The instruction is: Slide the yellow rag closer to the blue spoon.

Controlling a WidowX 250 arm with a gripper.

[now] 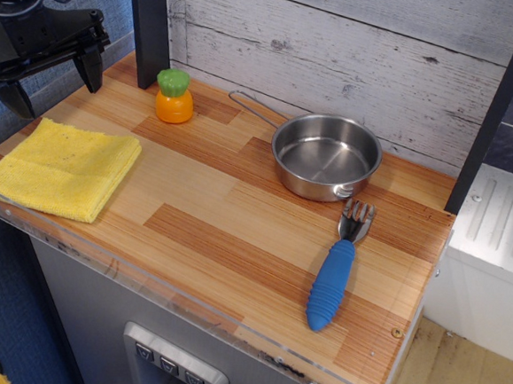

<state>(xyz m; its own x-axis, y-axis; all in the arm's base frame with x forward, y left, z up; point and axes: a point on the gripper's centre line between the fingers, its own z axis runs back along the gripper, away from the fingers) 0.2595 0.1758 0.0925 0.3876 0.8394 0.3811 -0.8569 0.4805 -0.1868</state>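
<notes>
At top left, gripper (52, 76) cropped.

A: How much of the arm shows?
B: Little. The gripper (50, 76) hangs at the top left corner, and its upper body runs off the frame.
A: And below the table (235, 235)?
B: The panel's buttons (169, 365) are too small to read.

A steel pan (325, 158) sits near the back edge of the wooden worktop (209, 233), toward the right side, its thin handle (252, 108) pointing left along the whitewashed plank wall (357, 49). An orange toy with a green top (173, 96) stands upright near the back-left corner.
</notes>
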